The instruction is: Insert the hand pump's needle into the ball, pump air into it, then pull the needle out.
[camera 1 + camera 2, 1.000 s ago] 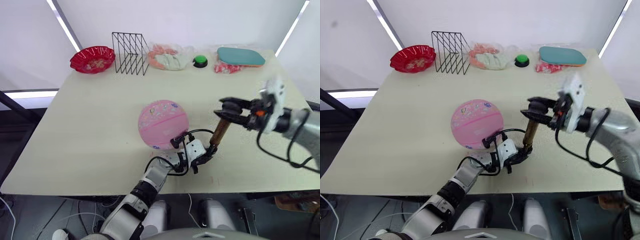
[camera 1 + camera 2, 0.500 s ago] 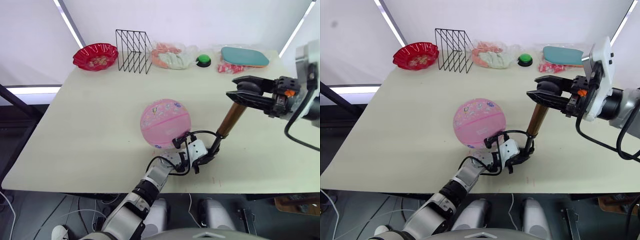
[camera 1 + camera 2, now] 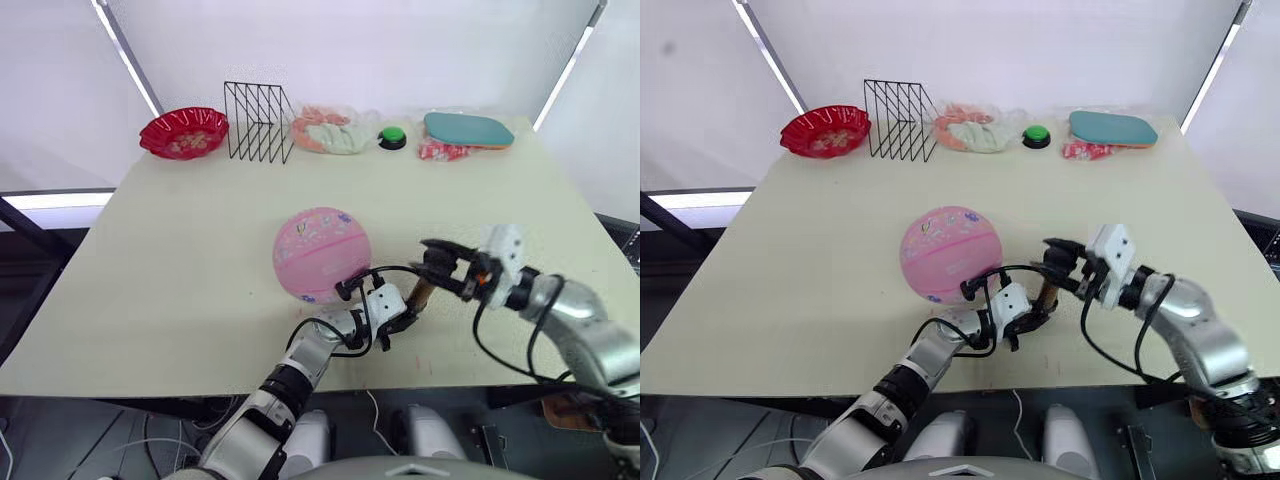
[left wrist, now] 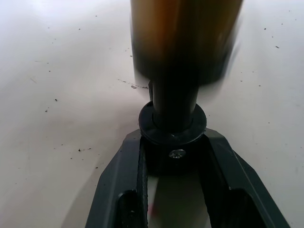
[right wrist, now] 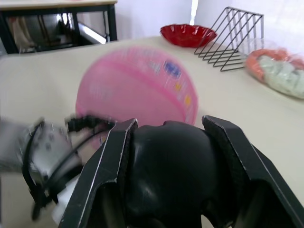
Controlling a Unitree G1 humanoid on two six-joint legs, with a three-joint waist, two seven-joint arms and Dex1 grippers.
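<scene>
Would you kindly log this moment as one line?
phase: pumping | left gripper: shut on hand pump base | right gripper: shut on T-handle | ball: round

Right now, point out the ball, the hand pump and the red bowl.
ball [image 3: 322,254], left eye view, middle of its pink surface.
hand pump [image 4: 185,42], left wrist view, gold cylinder.
red bowl [image 3: 184,133], left eye view, inside.

The left pincer [image 4: 175,164] is clamped on the black bottom end of the hand pump [image 4: 183,57], gold barrel rising blurry above it, over a pale speckled worktop [image 4: 61,95].
</scene>
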